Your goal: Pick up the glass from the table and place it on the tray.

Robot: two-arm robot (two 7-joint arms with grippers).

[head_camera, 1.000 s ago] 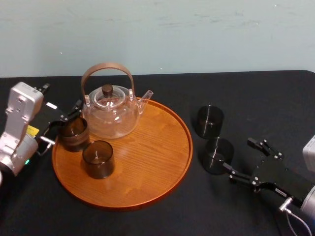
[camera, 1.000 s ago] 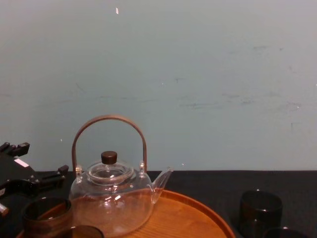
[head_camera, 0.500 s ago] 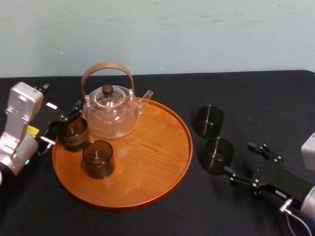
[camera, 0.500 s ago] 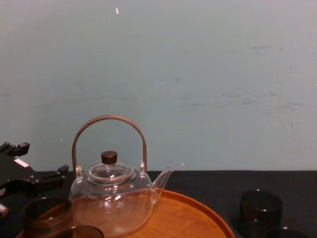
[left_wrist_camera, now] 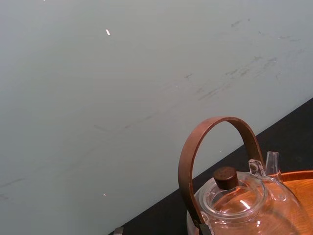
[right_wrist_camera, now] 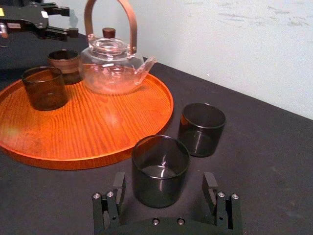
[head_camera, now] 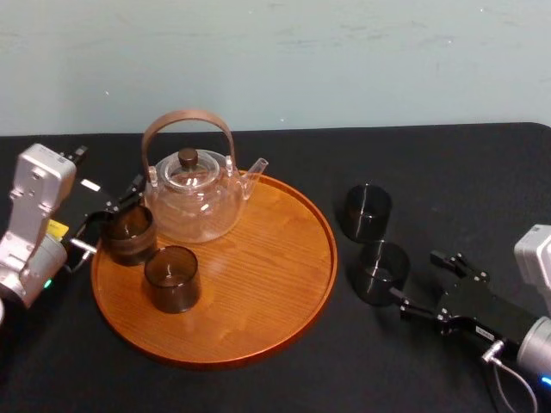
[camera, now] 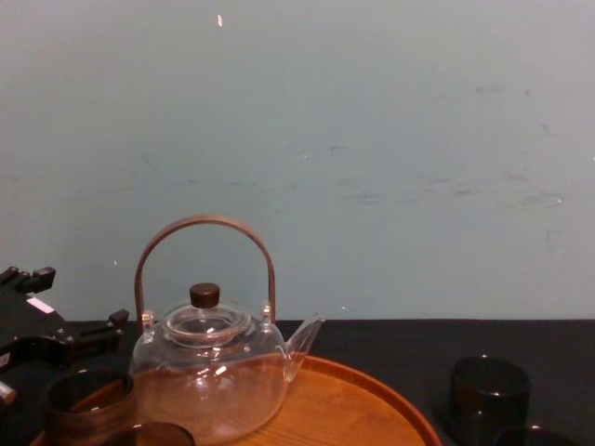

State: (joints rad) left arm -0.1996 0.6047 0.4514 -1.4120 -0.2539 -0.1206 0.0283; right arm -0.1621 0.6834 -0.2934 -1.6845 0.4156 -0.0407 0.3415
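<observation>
Black-covered bench (head_camera: 448, 172). Near the front right corner: right gripper (head_camera: 421, 280), claw spread wide, holding nothing. The target smoky glass (right_wrist_camera: 160, 170) stands upright on the bench just ahead of the fingertips, lined up with the gap. It is near the tray's right rim, not on the tray, and looks empty. Second dark glass (head_camera: 368, 212) is upright just behind it, also on the bench, and looks empty. Round orange-brown wooden tray (head_camera: 258, 318), left of centre, carries three vessels: another smoky glass (head_camera: 171, 277) at front left, empty; brown cup (head_camera: 129, 233) behind it at the left rim; lidded clear glass teapot (head_camera: 194, 194) at the back. Left gripper (head_camera: 111, 215) is at the tray's left edge, claw open, just beside the brown cup
</observation>
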